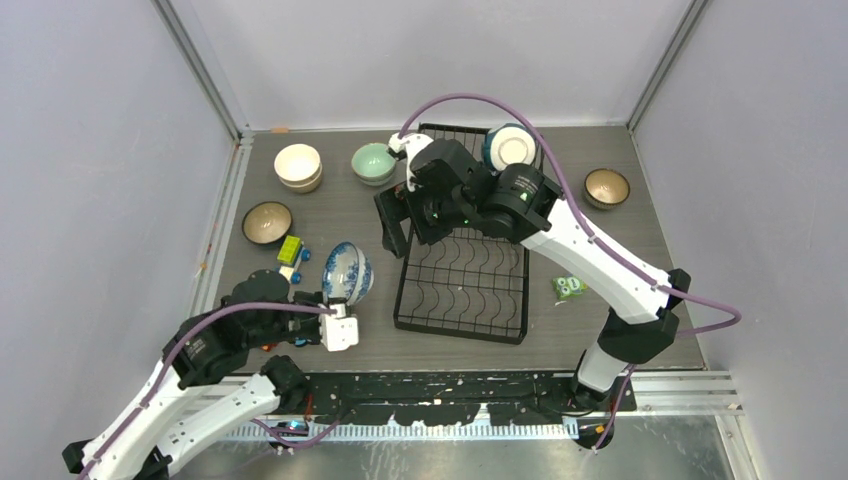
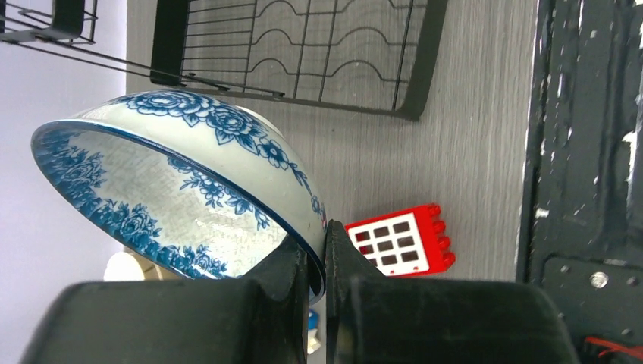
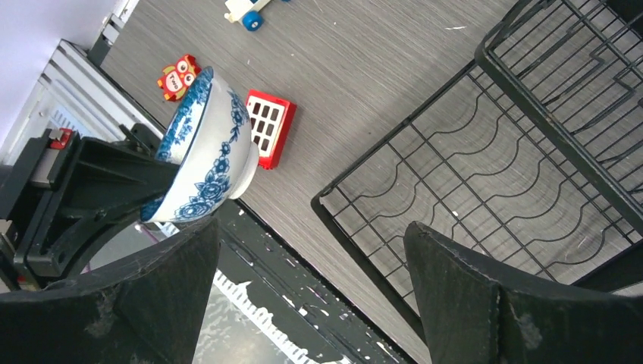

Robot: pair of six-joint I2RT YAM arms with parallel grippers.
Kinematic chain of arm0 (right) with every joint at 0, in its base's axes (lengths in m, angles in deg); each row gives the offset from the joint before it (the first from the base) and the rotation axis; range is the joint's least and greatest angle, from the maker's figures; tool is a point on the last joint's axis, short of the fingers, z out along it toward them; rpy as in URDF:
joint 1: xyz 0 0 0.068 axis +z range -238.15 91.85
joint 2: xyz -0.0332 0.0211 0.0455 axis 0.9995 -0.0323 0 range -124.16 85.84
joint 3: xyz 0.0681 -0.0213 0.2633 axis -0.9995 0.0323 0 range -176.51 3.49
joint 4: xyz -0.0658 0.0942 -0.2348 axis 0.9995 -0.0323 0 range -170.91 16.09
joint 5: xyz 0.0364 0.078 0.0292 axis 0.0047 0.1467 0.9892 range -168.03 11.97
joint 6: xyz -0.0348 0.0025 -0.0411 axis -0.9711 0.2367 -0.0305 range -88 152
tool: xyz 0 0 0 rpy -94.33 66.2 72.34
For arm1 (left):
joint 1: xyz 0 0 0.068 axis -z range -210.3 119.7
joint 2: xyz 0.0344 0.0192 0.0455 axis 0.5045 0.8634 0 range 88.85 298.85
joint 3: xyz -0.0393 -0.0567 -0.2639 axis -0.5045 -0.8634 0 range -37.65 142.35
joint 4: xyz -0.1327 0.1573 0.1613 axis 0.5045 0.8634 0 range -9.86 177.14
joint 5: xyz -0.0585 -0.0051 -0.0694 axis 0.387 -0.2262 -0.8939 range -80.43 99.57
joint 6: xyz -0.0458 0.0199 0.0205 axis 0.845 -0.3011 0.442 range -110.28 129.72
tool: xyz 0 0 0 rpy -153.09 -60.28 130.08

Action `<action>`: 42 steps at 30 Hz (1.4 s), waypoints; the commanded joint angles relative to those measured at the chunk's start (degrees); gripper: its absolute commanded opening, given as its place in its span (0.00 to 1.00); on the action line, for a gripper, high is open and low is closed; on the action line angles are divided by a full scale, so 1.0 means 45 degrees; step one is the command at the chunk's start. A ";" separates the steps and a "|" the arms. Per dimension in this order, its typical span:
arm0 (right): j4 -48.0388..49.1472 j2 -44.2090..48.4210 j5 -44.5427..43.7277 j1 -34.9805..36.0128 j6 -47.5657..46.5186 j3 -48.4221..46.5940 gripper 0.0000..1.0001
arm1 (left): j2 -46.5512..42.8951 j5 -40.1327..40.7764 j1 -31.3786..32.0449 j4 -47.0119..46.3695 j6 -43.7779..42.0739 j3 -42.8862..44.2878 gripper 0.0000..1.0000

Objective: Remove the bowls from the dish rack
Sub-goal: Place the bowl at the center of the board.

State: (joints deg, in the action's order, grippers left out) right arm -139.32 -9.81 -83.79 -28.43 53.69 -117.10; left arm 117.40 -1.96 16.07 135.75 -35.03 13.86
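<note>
glossy ceramic bowl, matt black wire rack.

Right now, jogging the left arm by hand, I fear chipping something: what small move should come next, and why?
Probably pass the blue-and-white bowl to the right gripper. The left gripper pinches its rim and holds it tilted, clear of the dish rack, with a red block close by to avoid.

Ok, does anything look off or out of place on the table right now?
Nothing spilled or broken. Small toys lie among the dishes: a red block near the dish rack and a green toy on its right. The blue-and-white bowl hangs steeply tilted, pinched by its rim in the left hand.
</note>
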 commanded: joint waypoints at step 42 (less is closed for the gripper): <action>0.1038 0.0724 -0.2304 0.1411 0.2893 0.3525 0.70 | 0.4241 0.5295 0.5293 -0.0076 -0.5876 0.1138 0.00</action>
State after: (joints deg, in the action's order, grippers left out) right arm -137.59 -5.57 -94.36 -22.26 64.16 -101.72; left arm 136.50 19.07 39.50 140.04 -59.84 18.34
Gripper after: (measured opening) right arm 0.712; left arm 0.057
